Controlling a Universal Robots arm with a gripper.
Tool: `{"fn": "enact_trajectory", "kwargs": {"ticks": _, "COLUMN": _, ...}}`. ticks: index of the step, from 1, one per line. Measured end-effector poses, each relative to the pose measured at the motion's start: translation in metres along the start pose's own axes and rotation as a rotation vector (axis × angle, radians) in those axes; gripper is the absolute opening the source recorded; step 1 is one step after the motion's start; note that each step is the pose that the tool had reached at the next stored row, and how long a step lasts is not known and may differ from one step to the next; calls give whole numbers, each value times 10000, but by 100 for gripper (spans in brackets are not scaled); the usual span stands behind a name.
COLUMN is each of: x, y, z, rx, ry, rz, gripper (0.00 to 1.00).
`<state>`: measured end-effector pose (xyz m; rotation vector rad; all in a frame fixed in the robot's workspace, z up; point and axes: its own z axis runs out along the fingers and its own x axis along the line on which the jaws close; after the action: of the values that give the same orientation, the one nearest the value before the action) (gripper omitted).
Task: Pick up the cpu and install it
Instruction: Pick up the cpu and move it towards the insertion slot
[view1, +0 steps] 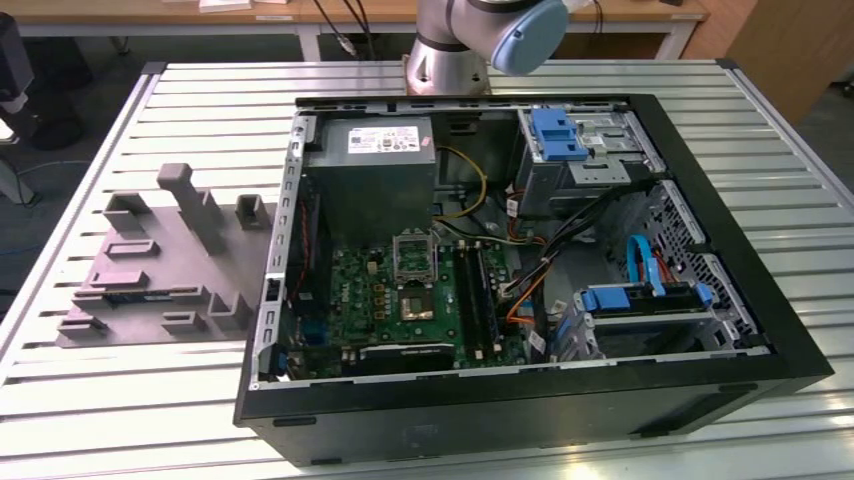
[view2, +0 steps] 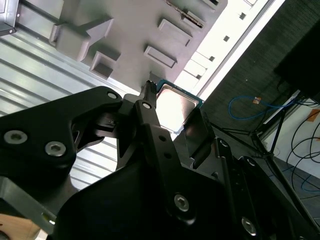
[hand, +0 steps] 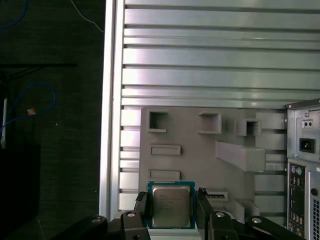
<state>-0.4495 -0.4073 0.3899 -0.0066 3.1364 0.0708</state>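
In both wrist views the cpu (hand: 170, 204) (view2: 175, 106), a flat square chip with a shiny metal top and thin green edge, sits between my gripper's (hand: 171, 212) (view2: 174, 114) two black fingers. One finger (hand: 141, 206) presses one side of it and the other finger (hand: 204, 200) the opposite side. The chip hangs well above the grey moulded tray (hand: 200, 150) (view2: 125, 25). In the exterior view the open computer case (view1: 534, 400) shows its green motherboard (view1: 387, 300) with a metal-framed socket (view1: 415, 256).
The grey tray (view1: 160, 270) lies on the slatted metal table (view1: 134, 400), at the exterior view's left of the case. The arm's base (view1: 447, 60) stands behind the case. Power supply (view1: 380, 165), drive bays (view1: 587, 150) and cables crowd the case interior. The table edge (hand: 112, 100) drops to a dark floor.
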Motion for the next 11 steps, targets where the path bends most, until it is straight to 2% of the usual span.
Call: {"fn": "enact_trajectory", "kwargs": {"ticks": 11, "x": -27, "y": 0, "z": 0, "rx": 0, "ry": 0, "rz": 0, "gripper": 47}}
